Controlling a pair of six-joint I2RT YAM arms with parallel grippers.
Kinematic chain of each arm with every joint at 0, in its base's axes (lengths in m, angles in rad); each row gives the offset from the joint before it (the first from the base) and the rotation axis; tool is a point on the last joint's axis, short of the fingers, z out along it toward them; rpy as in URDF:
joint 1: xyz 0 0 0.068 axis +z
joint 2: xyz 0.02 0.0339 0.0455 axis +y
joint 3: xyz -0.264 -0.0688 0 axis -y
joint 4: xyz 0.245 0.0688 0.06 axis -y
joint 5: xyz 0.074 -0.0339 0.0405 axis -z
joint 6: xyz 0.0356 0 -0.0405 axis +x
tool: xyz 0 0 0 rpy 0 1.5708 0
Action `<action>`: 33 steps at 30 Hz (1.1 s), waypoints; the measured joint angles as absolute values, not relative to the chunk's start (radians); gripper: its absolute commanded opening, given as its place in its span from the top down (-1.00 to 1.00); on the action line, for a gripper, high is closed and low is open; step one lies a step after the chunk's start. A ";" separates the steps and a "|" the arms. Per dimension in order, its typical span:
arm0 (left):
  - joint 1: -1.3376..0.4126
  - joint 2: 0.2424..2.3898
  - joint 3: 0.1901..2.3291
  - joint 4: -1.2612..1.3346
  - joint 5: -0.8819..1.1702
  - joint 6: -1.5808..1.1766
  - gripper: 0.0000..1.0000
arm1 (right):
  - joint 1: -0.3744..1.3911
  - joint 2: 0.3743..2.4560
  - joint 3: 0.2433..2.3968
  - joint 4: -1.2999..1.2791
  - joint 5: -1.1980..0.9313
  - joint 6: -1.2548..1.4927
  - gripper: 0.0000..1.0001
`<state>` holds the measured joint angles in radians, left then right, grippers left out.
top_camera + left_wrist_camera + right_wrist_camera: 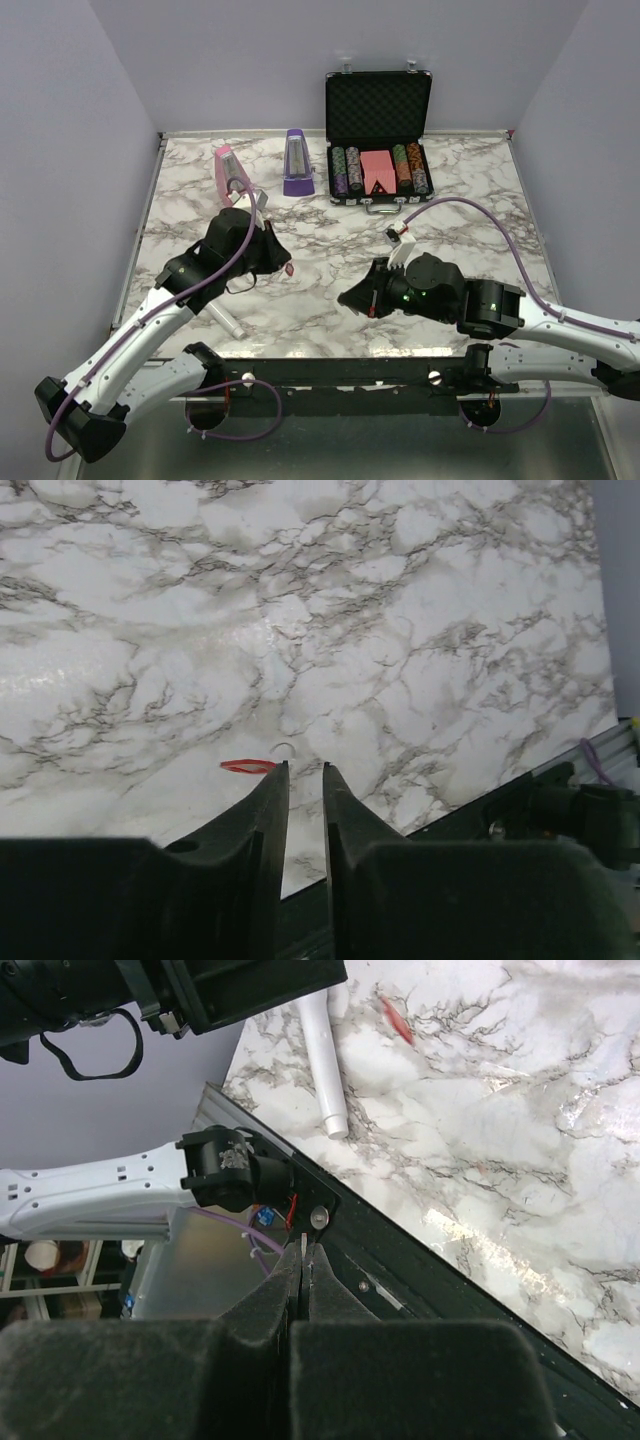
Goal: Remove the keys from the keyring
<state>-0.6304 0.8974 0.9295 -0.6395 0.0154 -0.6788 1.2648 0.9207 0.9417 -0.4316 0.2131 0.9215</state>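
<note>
Counter (330,275) of veined marble under both my arms: left fingers (278,785) narrowly parted, gripping nothing; right fingers (298,1270) pressed together (above the front edge); red keyring (248,767) in the air beside my left fingertip.

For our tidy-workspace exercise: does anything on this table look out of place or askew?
The white tube lies on its side, slanted, by the table's near edge, partly under the left arm. The red keyring is in the air beside the left claw.
</note>
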 measured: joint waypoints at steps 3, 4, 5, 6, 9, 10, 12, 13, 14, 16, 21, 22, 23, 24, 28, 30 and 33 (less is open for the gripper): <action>-0.617 0.878 0.917 -0.612 0.048 -0.683 -0.11 | 1.265 0.916 0.942 -0.434 0.214 0.924 0.98; -0.614 0.872 0.916 -0.607 0.056 -0.683 -0.25 | 1.265 0.915 0.942 -0.437 0.214 0.925 0.99; -0.613 0.868 0.915 -0.605 0.060 -0.685 -0.32 | 1.265 0.913 0.942 -0.438 0.214 0.925 0.98; -0.609 0.862 0.913 -0.600 0.067 -0.685 -0.38 | 1.265 0.912 0.942 -0.439 0.214 0.925 0.99; -0.607 0.847 0.909 -0.598 0.073 -0.686 -0.50 | 1.265 0.908 0.942 -0.443 0.216 0.925 0.98; -0.607 0.839 0.907 -0.600 0.074 -0.686 -0.56 | 1.265 0.907 0.942 -0.443 0.217 0.926 0.98; -0.605 0.826 0.907 -0.603 0.076 -0.686 -0.85 | 1.265 0.907 0.942 -0.443 0.220 0.926 0.98; -0.604 0.818 0.907 -0.606 0.076 -0.685 -0.94 | 1.265 0.907 0.942 -0.444 0.220 0.926 0.98; -0.603 0.809 0.907 -0.611 0.076 -0.683 -0.98 | 1.265 0.907 0.942 -0.445 0.220 0.926 0.98; -0.603 0.784 0.907 -0.628 0.076 -0.677 -0.98 | 1.265 0.907 0.942 -0.447 0.221 0.927 0.98; -0.601 0.704 0.907 -0.678 0.068 -0.653 -0.98 | 1.265 0.907 0.942 -0.461 0.239 0.927 0.98; -0.601 0.685 0.906 -0.691 0.063 -0.647 -0.98 | 1.265 0.907 0.942 -0.463 0.245 0.927 0.98; -0.601 0.667 0.905 -0.702 0.059 -0.640 -0.98 | 1.265 0.907 0.942 -0.465 0.250 0.927 0.98; -0.601 0.648 0.904 -0.710 0.054 -0.633 -0.98 | 1.265 0.907 0.942 -0.466 0.258 0.927 0.98; -0.601 0.551 0.888 -0.762 0.008 -0.603 -0.97 | 1.265 0.924 0.958 -0.499 0.297 0.925 0.98; -0.601 0.503 0.881 -0.787 -0.011 -0.593 -0.97 | 1.266 0.957 0.991 -0.530 0.324 0.921 0.98; -0.601 0.416 0.868 -0.826 -0.039 -0.584 -0.98 | 1.267 1.012 1.052 -0.584 0.370 0.907 0.99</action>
<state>-0.6014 0.4164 0.8684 -0.8265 -0.0395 -0.5842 1.2667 1.0119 1.0515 -0.5838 0.3698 0.9066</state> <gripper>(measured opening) 0.988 0.013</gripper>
